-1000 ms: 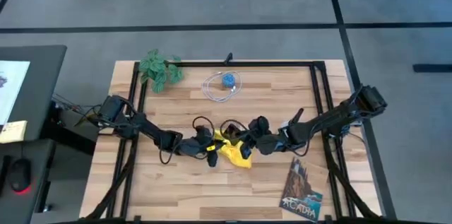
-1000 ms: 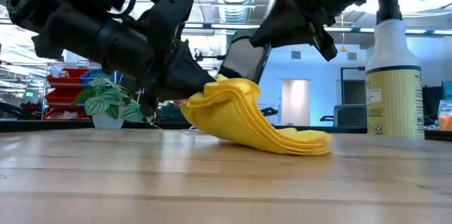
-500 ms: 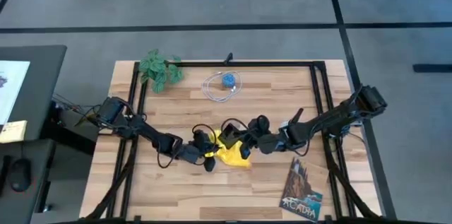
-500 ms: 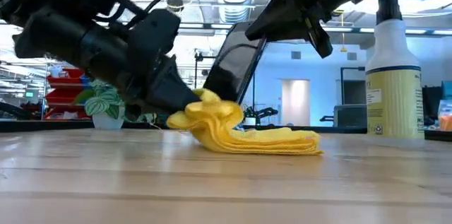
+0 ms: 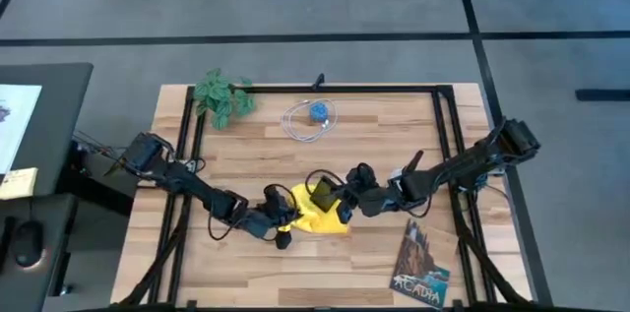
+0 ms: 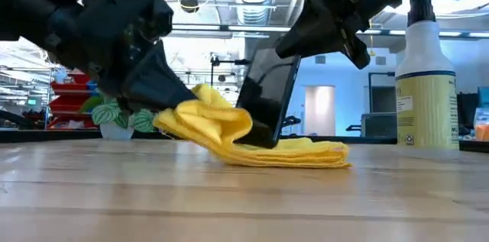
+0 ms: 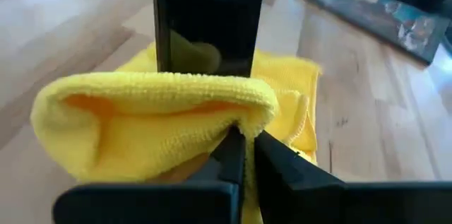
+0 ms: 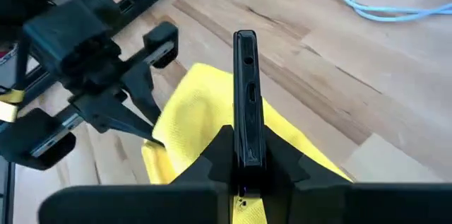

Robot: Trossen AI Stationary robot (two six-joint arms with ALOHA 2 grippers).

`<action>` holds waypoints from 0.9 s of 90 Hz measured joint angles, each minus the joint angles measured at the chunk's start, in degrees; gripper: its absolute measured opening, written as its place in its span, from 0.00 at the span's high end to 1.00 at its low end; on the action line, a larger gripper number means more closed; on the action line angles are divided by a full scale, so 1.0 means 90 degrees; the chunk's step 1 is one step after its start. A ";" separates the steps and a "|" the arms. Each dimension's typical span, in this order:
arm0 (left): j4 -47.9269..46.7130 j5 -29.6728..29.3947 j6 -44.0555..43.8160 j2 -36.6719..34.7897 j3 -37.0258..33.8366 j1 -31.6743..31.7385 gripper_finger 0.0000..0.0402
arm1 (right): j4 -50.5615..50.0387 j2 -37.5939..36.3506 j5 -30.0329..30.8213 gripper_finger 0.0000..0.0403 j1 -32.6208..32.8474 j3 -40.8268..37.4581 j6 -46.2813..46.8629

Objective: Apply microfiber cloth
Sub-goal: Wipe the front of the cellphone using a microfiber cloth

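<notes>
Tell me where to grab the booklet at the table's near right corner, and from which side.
Judgement: take the booklet by its long outer edge, coming from above on the right. It lies flat on the table, slightly skewed, with bare wood alongside. The right hand is shut on the phone and the left hand on the microfiber cloth, so one must let go first.

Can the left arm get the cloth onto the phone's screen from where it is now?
Probably yes. The left gripper is shut on a raised fold of the microfiber cloth, right beside the smartphone, which the right gripper holds tilted with its lower end on the cloth. Nothing stands between fold and glass.
</notes>
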 joint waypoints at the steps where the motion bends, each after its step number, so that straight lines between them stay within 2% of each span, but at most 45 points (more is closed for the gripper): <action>1: 0.0073 -0.0001 0.0046 0.0001 0.0000 0.0007 1.00 | 0.0018 0.0000 -0.0002 0.95 0.0000 0.0000 0.0002; 20: 0.1411 -0.0014 0.0759 0.0201 0.0005 0.0252 1.00 | 0.0367 0.0005 -0.0005 0.95 0.0000 0.0000 -0.0056; 38: 0.2271 -0.0011 0.2082 0.0261 0.0351 0.0412 1.00 | 0.0388 0.0007 -0.0002 0.95 0.0014 0.0000 -0.0073; 49: 0.2155 -0.0011 0.2855 0.0257 0.0703 0.0447 1.00 | 0.0442 0.0007 0.0003 0.95 0.0053 -0.0002 -0.0152; 62: 0.1720 -0.0168 0.3279 0.0254 0.0991 0.0609 1.00 | 0.0740 0.0007 -0.0007 0.94 0.0106 -0.0002 -0.0386; 81: 0.1204 -0.0134 0.3023 0.0240 0.1052 0.0737 1.00 | 0.0973 0.0024 0.0008 0.95 0.0228 -0.0019 -0.0802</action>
